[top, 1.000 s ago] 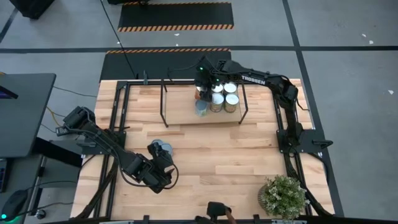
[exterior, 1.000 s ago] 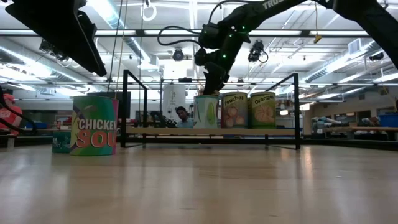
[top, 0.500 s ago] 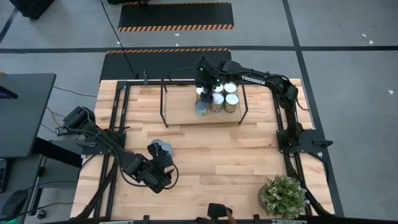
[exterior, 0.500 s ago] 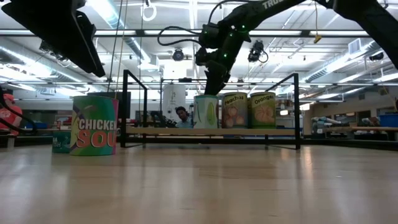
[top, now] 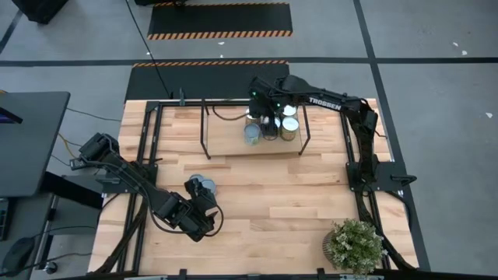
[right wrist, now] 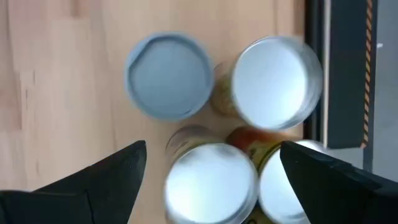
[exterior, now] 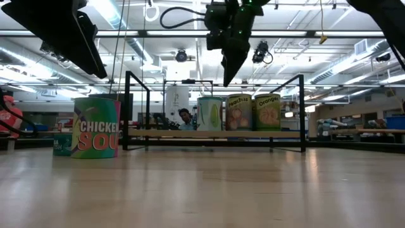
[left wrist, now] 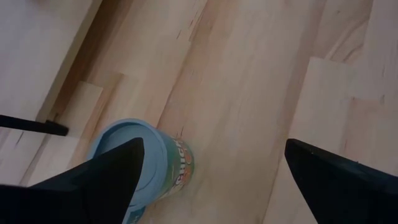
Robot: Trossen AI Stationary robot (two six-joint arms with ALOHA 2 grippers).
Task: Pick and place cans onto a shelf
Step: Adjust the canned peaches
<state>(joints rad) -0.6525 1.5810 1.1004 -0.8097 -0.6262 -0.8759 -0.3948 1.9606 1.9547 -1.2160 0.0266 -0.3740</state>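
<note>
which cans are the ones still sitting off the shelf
Start at the low light-wood shelf on a black rod frame at the table's far side, then come toward the left arm's open pincer. Just beyond that pincer stand two green tins with blue-grey lids. Unlike the silver-topped cans clustered on the shelf, they stand on the tabletop.

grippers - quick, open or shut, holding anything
Left gripper: open, empty, above the chicken soup can on the table.
Right gripper: open, empty, above the cans on the shelf.

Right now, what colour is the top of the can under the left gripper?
Light blue; the can shows best in the left wrist view.
</note>
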